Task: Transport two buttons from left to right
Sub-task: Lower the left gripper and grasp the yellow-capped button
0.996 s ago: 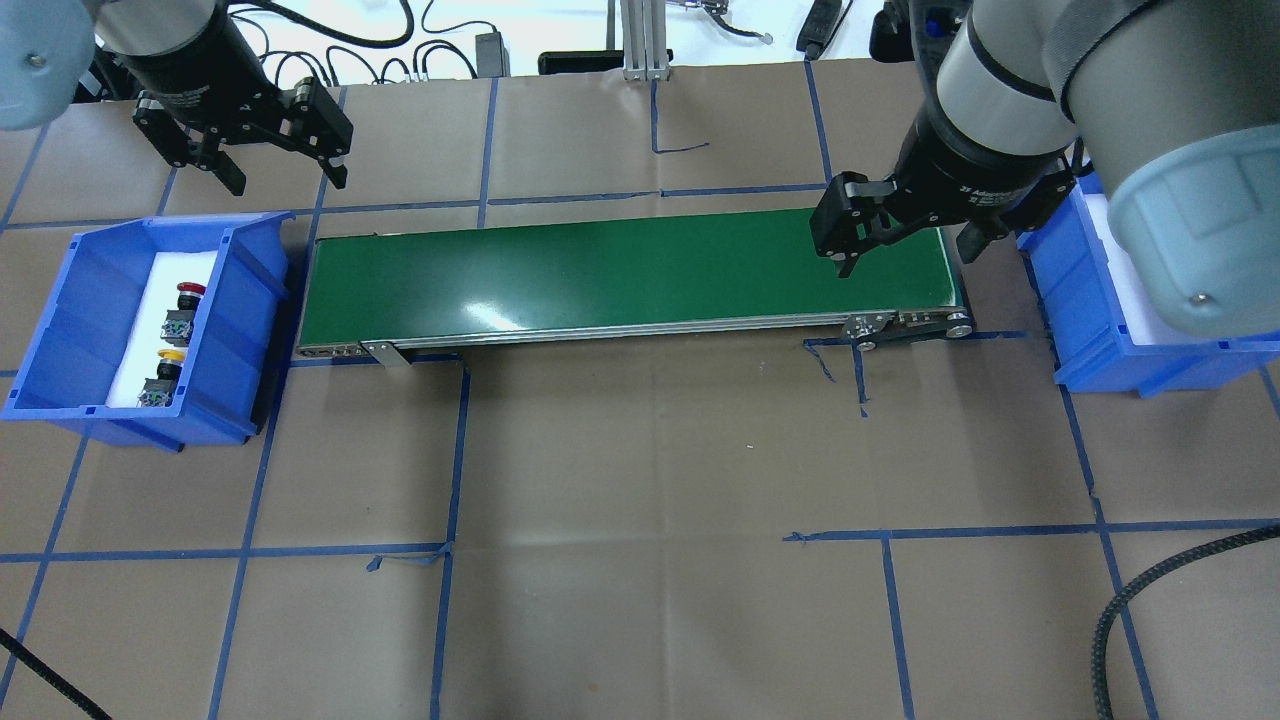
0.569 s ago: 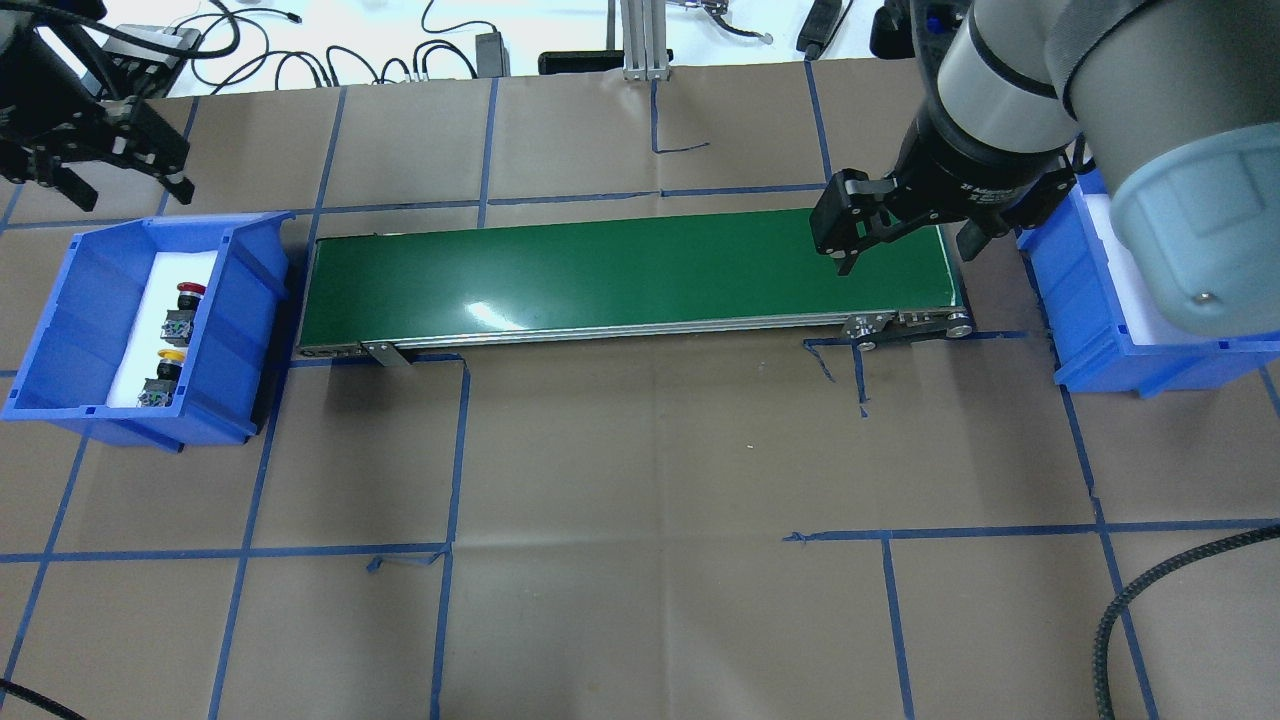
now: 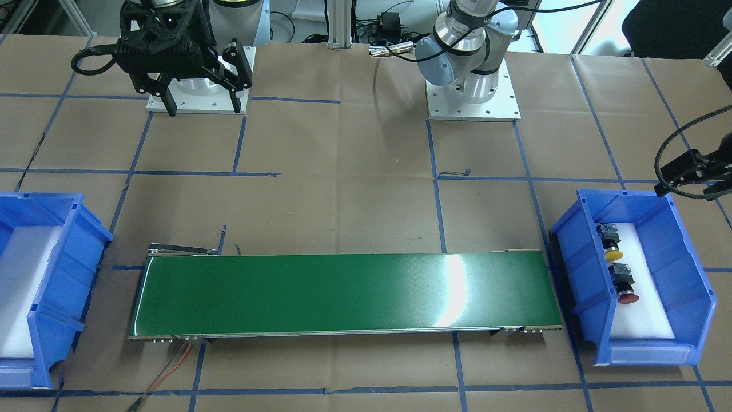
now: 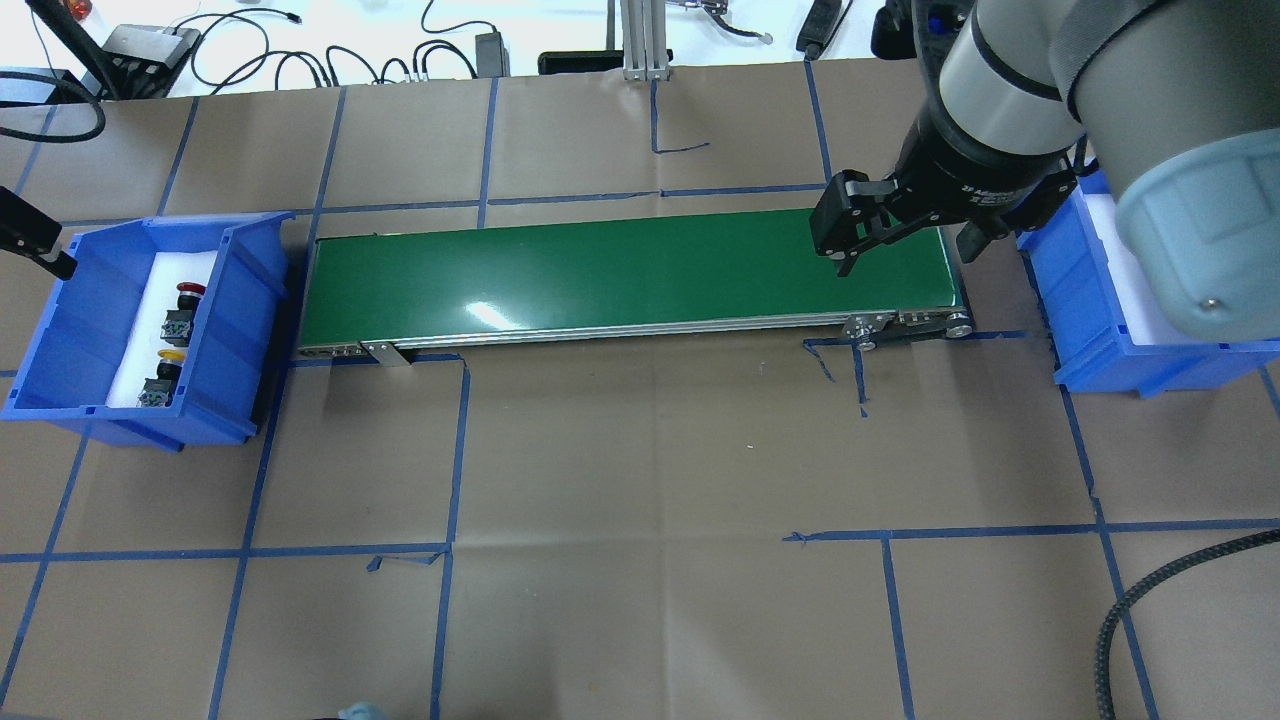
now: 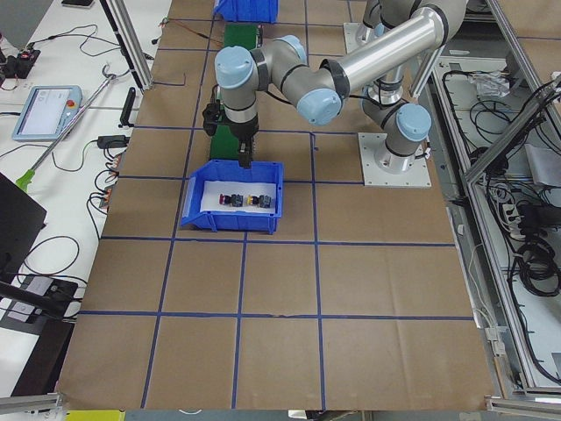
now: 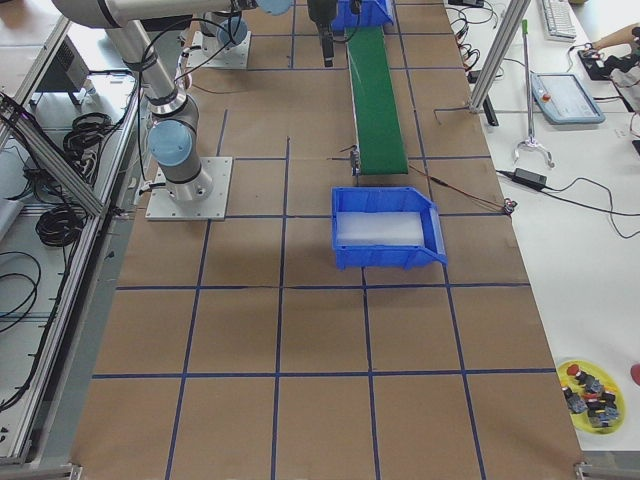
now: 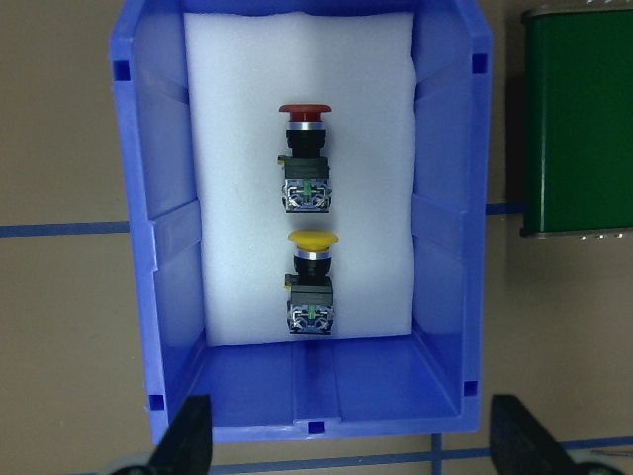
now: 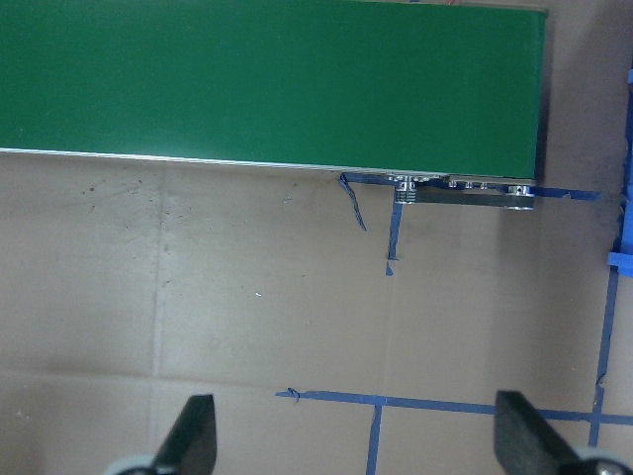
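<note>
With the left gripper point(image 7: 351, 450) spread empty by the blue plastic bin point(image 7: 163, 247), barely begun: red-capped push-button point(image 7: 305, 148) at 12 o'clock, yellow-capped push-button point(image 7: 312, 282) at 6, inside. With the right gripper point(image 4: 908, 245) open over the table beside the green conveyor belt point(image 4: 620, 270), both transfers left.

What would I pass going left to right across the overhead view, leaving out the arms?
Left blue bin, with the red-capped button and yellow-capped button lying inside it → green conveyor belt → right blue bin.
</note>
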`<state>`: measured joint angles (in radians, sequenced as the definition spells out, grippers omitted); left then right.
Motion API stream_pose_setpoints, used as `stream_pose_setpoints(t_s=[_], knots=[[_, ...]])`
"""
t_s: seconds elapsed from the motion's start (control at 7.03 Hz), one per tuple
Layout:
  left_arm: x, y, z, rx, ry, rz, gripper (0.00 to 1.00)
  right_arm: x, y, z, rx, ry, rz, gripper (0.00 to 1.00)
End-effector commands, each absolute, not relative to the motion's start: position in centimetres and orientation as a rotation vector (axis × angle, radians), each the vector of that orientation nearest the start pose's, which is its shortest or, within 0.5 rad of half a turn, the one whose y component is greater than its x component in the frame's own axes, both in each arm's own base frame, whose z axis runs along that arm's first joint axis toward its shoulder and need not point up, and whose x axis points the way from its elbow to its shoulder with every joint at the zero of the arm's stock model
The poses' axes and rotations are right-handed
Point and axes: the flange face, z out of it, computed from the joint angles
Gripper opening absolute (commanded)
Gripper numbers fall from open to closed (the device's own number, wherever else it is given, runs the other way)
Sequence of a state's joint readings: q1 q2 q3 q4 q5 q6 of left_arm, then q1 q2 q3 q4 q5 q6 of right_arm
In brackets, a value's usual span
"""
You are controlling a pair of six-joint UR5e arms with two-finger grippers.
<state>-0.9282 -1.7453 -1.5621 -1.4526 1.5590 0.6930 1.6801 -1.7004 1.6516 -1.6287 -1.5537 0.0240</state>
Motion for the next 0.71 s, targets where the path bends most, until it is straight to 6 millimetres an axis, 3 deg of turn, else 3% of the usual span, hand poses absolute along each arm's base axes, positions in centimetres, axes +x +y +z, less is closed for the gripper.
stream_pose_setpoints(t_s=[0.0,0.57], knots=[[22.7,-51.7,36.6,0.087,3.159,0.005,0.99,18.3,-42.7,51.8,-0.131,3.106,-0.174,1.00],[21.2,-49.8,26.8,0.087,3.142,-0.068,0.99,18.1,-41.6,53.2,-0.128,3.104,-0.222,1.00]])
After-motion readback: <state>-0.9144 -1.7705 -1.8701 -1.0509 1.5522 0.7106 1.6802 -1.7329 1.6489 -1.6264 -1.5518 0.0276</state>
